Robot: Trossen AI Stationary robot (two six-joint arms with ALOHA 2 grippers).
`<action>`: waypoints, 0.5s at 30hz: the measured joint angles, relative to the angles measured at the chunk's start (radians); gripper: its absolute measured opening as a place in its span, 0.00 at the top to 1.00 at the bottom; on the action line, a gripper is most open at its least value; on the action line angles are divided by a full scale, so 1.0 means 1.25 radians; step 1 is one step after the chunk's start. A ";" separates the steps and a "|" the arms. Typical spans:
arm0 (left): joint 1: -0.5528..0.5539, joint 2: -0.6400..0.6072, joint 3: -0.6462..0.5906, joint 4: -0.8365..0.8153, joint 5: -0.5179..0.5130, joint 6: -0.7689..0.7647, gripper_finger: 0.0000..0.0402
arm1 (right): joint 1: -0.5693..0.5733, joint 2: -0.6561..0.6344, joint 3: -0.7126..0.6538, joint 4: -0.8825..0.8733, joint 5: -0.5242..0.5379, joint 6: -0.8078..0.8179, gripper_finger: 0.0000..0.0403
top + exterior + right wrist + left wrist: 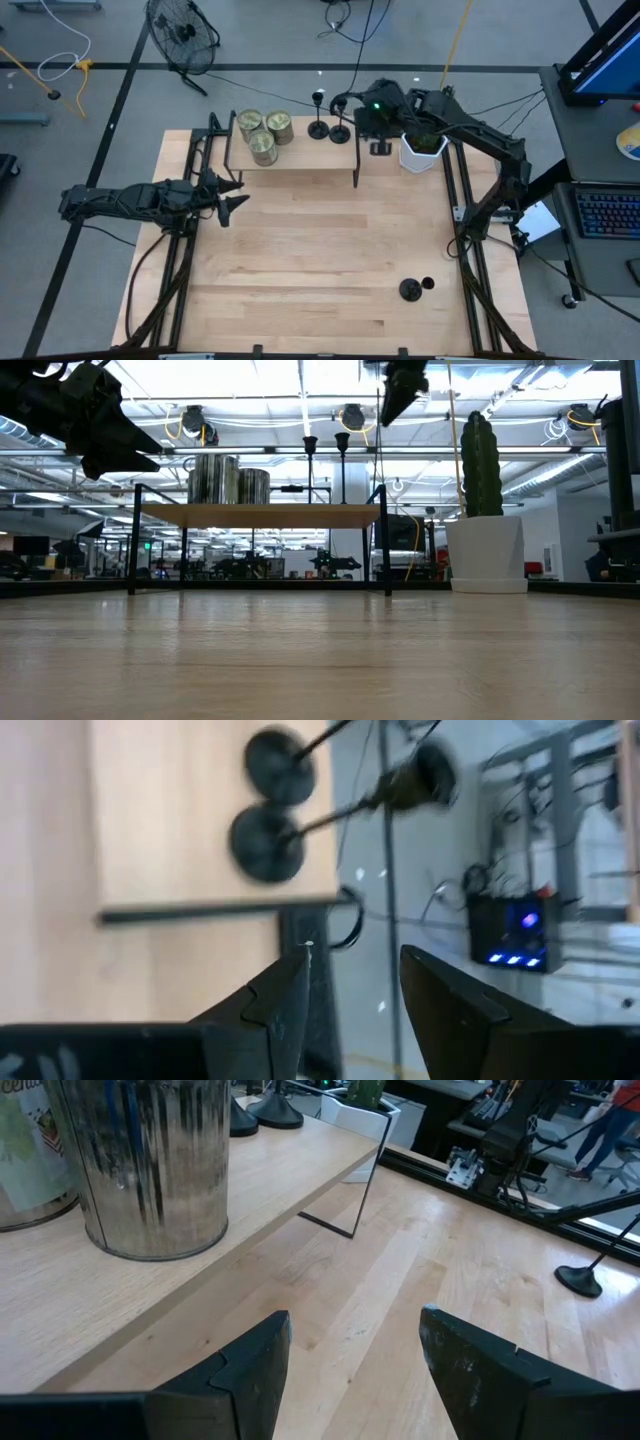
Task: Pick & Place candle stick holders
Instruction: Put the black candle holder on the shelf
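The candle stick holders are standing in two places. One holder (410, 290) is resting on the near part of the tabletop (300, 270), close to the right edge, well apart from everything else, so I am judging that this one is still to be moved. The other two holders (318, 130) (341, 133) are standing side by side on the raised shelf (300, 155) at the far side, to the right of the three jars (264, 134).

The left gripper (232, 203) is waiting over the left part of the tabletop, just before the shelf, and its fingers (250, 1370) are spread wide and holding nothing. Farther away, the right gripper (380, 148) is hanging above the right end of the shelf, near the two holders and beside the white pot with the cactus (421, 150). Its fingers (275, 1000) are parted and empty. It seems that about two thirds of the work is done, and one holder is left to pick.
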 joint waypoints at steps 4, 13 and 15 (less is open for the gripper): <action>0.000 0.000 0.000 0.000 0.000 0.003 0.42 | 0.024 -0.027 0.000 -0.089 0.000 0.069 0.62; 0.000 0.000 0.000 0.000 -0.001 0.002 0.42 | 0.074 -0.112 -0.001 -0.198 -0.081 0.256 0.62; 0.000 0.000 0.000 0.001 -0.001 0.002 0.42 | 0.087 -0.130 -0.001 -0.215 -0.089 0.305 0.62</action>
